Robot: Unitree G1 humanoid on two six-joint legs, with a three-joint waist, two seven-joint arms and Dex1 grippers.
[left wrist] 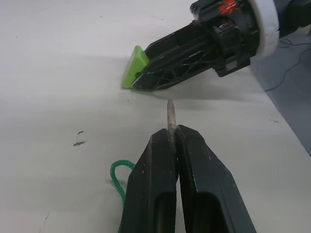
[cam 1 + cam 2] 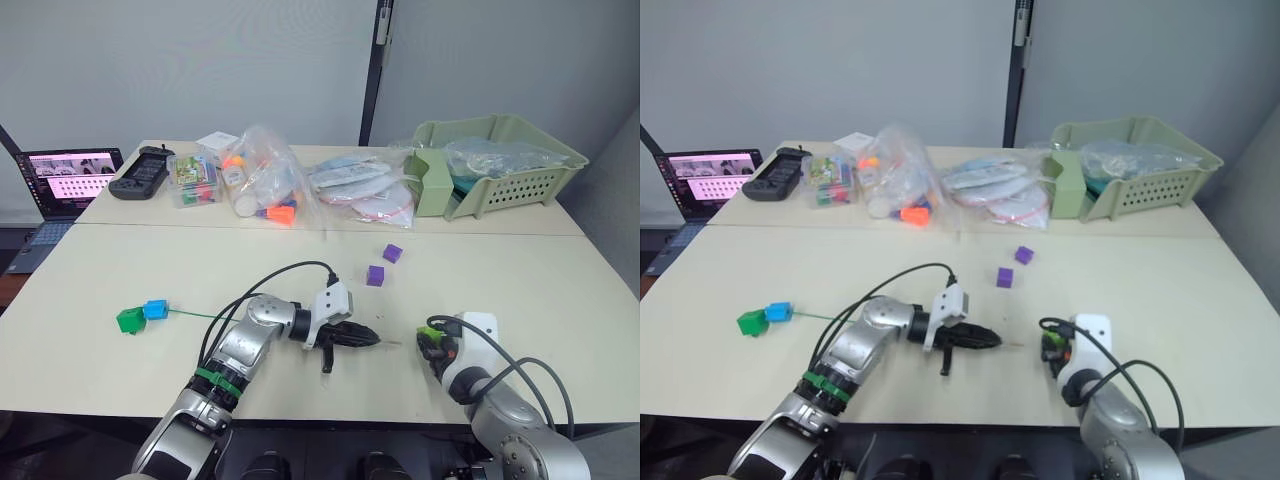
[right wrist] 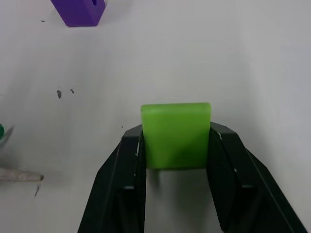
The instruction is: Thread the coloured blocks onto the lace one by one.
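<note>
the left claw (image 1: 172,138) is pinched shut on the lace (image 1: 171,116), just behind its stiff tan tip. the tip sticks straight out beyond the fingertips, its long axis running along the fingers and aimed at the lime green block (image 3: 176,133) a short gap ahead. behind the grip, the dark green cord curls out beside the claw and trails across the bench (image 2: 520,280) away from the lime block to the blue block (image 2: 155,309) and the dark green block (image 2: 130,320), which sit touching each other on the cord.

the right claw (image 3: 176,145) is part open, clamped on the lime green block, one finger on each of two opposite sides. the block protrudes past the fingertips toward the far side of the bench.

two purple blocks (image 2: 375,275) lie loose on the bench beyond the lime block, near each other but apart, the farther one (image 2: 392,253) tilted.
</note>
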